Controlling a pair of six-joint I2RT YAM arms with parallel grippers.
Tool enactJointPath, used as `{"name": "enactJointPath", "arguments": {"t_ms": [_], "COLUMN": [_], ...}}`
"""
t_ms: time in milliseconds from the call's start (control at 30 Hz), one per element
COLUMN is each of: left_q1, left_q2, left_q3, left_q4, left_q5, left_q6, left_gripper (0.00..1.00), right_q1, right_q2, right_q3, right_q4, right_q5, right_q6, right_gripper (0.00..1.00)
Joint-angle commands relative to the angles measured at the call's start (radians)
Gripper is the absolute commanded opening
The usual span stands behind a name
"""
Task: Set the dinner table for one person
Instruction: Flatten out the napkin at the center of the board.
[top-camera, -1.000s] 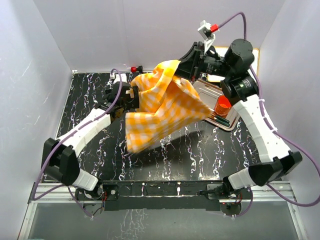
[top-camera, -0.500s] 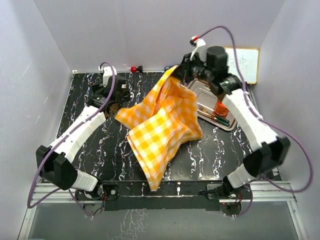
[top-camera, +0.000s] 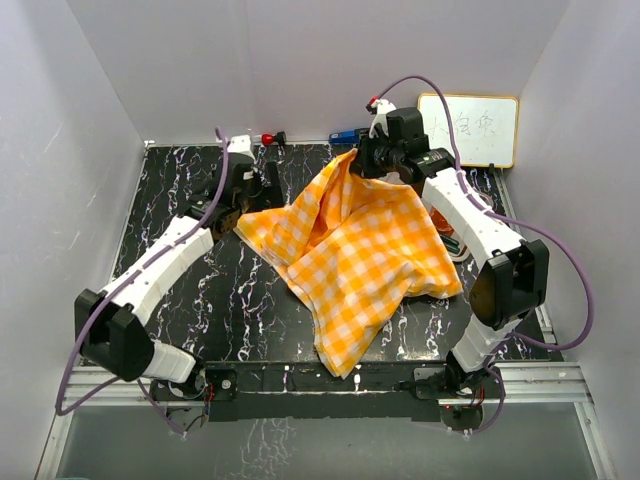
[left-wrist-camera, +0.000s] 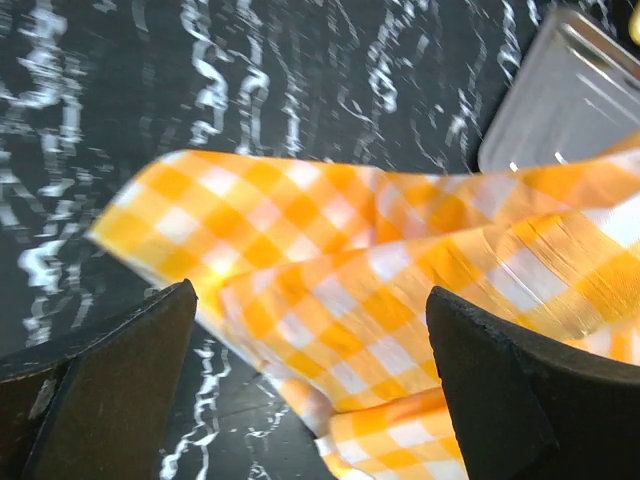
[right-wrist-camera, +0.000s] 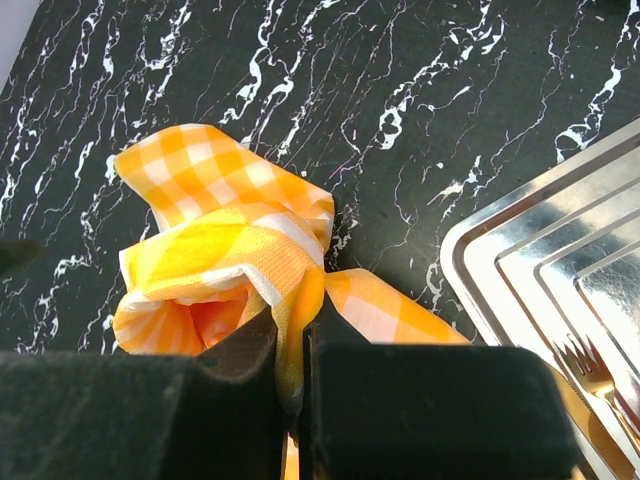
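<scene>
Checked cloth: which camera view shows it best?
The top external view: nearly all of the checked cloth shows, spread over the table. The left wrist view shows only a broad, folded part; the right wrist view shows only the bunched corner pinched in the right gripper.

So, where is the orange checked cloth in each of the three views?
Top external: checked cloth lies across the middle, its far corner held by the right gripper.
Left wrist: cloth fills the middle and right.
Right wrist: cloth is bunched at lower left, pinched.
Shared landmark: black veined tabletop.
</scene>
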Motion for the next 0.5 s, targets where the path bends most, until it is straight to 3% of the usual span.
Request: {"name": "enactJointPath", "arguments": {"t_ms": [0,300,467], "left_q1": [-0.008,-0.025,-0.040], "left_q2": [0.049,-0.147,-0.225], "left_q3": [-0.050,-0.233,-0.286], "left_q4": [0.107,0.370,0.407], "left_q5": [0.252,0.536,0.632], "left_q6": [-0.011,0.151,0.257], "left_gripper": [0.99,0.99,0.99], "right_q1": [0.008,0.008,0.009], "right_q2": [-0.041,0.001,0.026], "right_q3": [0.033,0.076,0.075], "right_q4": [0.064,0.027,0.026], "right_q5": [-0.003,-0.010,-0.029], "right_q6": [-0.005,-0.028,-0.024], "right_gripper": [0.00,0.00,0.00]}}
